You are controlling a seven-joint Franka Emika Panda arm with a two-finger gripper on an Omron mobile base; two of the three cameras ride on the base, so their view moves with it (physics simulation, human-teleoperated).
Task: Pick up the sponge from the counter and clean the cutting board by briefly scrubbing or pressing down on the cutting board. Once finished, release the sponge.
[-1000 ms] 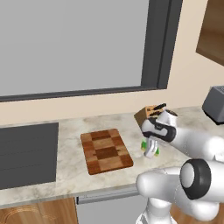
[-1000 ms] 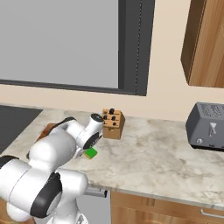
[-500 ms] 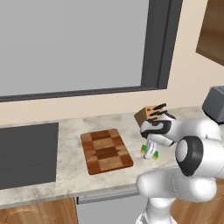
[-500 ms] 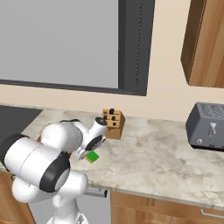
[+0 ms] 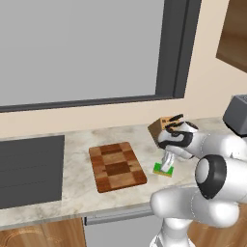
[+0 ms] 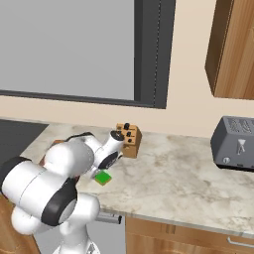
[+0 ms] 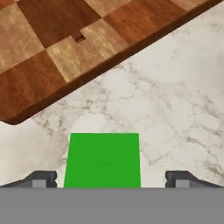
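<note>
Where the left base view shows the counter (image 5: 82, 173), the cutting board (image 5: 116, 166) lies flat at centre frame with nothing on it. The sponge (image 5: 163, 170) rests on the stone just right of the board, apart from it. The gripper (image 5: 166, 165) points down directly over the sponge; from this angle the finger spread cannot be judged. A knife block (image 5: 159, 130) stands behind the gripper, with black handles in its slots. A dark cooktop (image 5: 30, 169) occupies the left of the frame, a grey toaster (image 5: 236, 114) the right edge, and a large window (image 5: 87, 50) the upper half.

From the right base view, the sponge (image 6: 103, 177) lies on the counter (image 6: 188, 183) at lower left of centre, beside the white arm. The knife block (image 6: 128, 140) stands just behind it, handles upright. The toaster (image 6: 235, 143) sits well apart at right, below a wooden wall cabinet (image 6: 233, 47). Wooden base cabinets run under the counter edge.

Through the hand view, the sponge (image 7: 103, 160) lies at bottom centre on the marbled counter (image 7: 175, 105). The gripper (image 7: 110, 179) is spread wide: one fingertip (image 7: 41, 179) stands clear to the left of the sponge, the other clear to the right, neither touching it. Nothing is held. The cutting board (image 7: 70, 43) fills the upper left, its near edge close to the sponge but apart from it.
</note>
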